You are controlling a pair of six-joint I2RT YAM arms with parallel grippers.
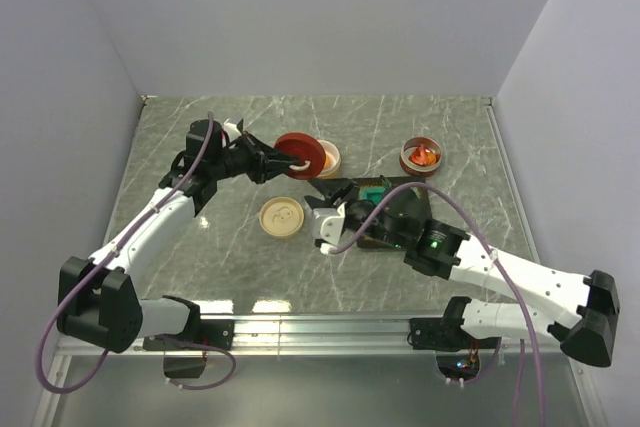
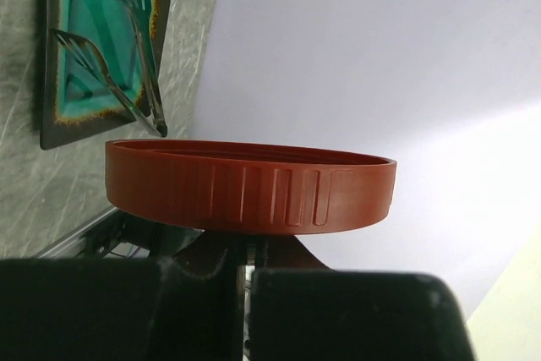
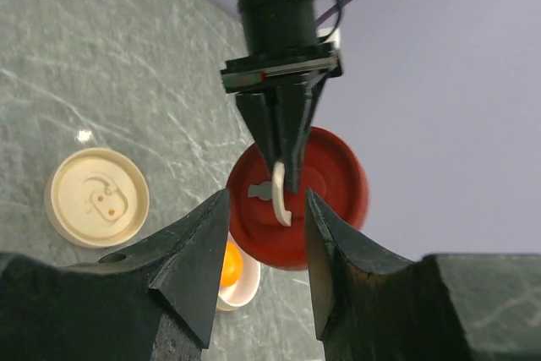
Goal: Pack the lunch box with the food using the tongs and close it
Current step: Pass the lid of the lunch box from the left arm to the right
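Note:
My left gripper [image 1: 280, 159] is shut on the small white handle of a round red lid [image 1: 300, 155], which it holds on edge well above the table. The same lid [image 2: 249, 188] fills the left wrist view. Beside it stands a cream lunch box bowl [image 1: 327, 159] holding a round orange food piece [image 3: 230, 264]. The silver tongs [image 2: 127, 48] lie across the teal tray [image 2: 84, 35]. My right gripper [image 3: 266, 196] hovers open just left of that tray with nothing between its fingers, and it faces the red lid [image 3: 296, 196]. Red-orange shrimp pieces lie in a red-rimmed bowl [image 1: 424, 156].
A cream lid [image 1: 282, 217] with a face lies flat on the marble table [image 1: 200, 237], left of the tray. Grey walls close in the back and both sides. My right arm [image 1: 440, 247] covers most of the tray in the top view.

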